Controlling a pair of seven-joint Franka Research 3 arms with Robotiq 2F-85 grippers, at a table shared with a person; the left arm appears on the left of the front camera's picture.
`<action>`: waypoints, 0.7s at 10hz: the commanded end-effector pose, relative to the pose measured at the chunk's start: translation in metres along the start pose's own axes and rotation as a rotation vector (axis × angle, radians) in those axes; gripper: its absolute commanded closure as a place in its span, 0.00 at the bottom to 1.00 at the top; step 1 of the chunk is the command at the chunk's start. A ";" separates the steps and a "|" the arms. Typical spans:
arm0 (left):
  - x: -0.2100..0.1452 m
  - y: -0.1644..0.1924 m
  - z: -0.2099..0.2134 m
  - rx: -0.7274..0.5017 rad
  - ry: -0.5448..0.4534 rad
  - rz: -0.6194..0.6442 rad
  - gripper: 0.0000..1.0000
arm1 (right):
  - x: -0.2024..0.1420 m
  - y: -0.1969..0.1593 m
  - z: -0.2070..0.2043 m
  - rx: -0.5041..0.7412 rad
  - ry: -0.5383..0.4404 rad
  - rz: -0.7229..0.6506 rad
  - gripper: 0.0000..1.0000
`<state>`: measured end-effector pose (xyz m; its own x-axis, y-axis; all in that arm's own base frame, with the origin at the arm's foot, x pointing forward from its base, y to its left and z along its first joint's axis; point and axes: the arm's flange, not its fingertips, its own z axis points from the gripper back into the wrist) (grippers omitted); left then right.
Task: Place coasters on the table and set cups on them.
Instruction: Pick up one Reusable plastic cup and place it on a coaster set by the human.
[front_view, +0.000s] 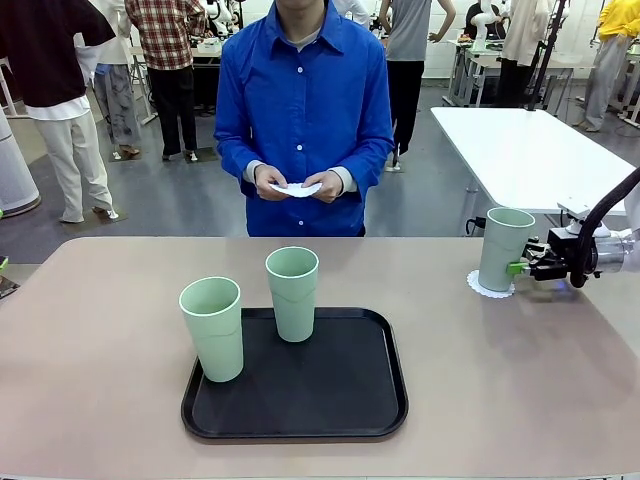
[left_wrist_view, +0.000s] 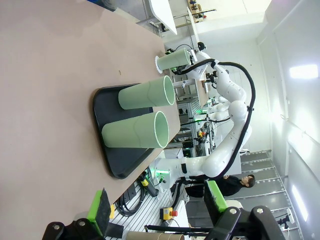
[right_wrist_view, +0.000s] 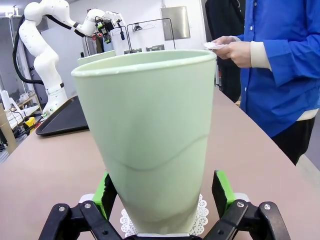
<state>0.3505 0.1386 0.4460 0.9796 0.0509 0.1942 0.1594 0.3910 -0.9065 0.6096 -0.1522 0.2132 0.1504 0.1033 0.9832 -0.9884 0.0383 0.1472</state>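
Observation:
A mint-green cup (front_view: 505, 248) stands upright on a lacy white coaster (front_view: 490, 287) at the table's (front_view: 100, 330) far right. My right gripper (front_view: 514, 267) is open around its lower part; in the right wrist view the cup (right_wrist_view: 150, 135) rises between the green pads (right_wrist_view: 222, 192) on its coaster (right_wrist_view: 202, 215). Two more cups (front_view: 212, 327) (front_view: 293, 292) stand on the black tray (front_view: 340, 400). The person in blue holds white coasters (front_view: 295, 189) in both hands. My left gripper (left_wrist_view: 157, 207) is open and holds nothing, well away from the cups (left_wrist_view: 132, 131) (left_wrist_view: 145, 95).
The black tray lies at the table's middle front. A white table (front_view: 520, 150) stands behind at the right. Bare tabletop lies to the left of the tray and between the tray and the right cup. Other people stand in the background.

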 end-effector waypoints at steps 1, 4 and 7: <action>-0.001 -0.001 0.001 -0.010 -0.003 -0.007 0.00 | 0.001 -0.007 0.003 0.028 0.008 -0.024 0.00; -0.001 -0.001 0.001 -0.010 -0.003 -0.007 0.00 | 0.003 -0.002 0.007 0.064 0.027 -0.033 0.00; -0.001 -0.001 0.001 -0.010 -0.003 -0.007 0.00 | 0.006 0.001 0.014 0.097 0.043 -0.037 0.00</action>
<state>0.3505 0.1386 0.4460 0.9796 0.0509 0.1942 0.1594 0.3910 -0.9065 0.6044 -0.1592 0.2178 0.1690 0.1333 0.9766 -0.9847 -0.0192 0.1730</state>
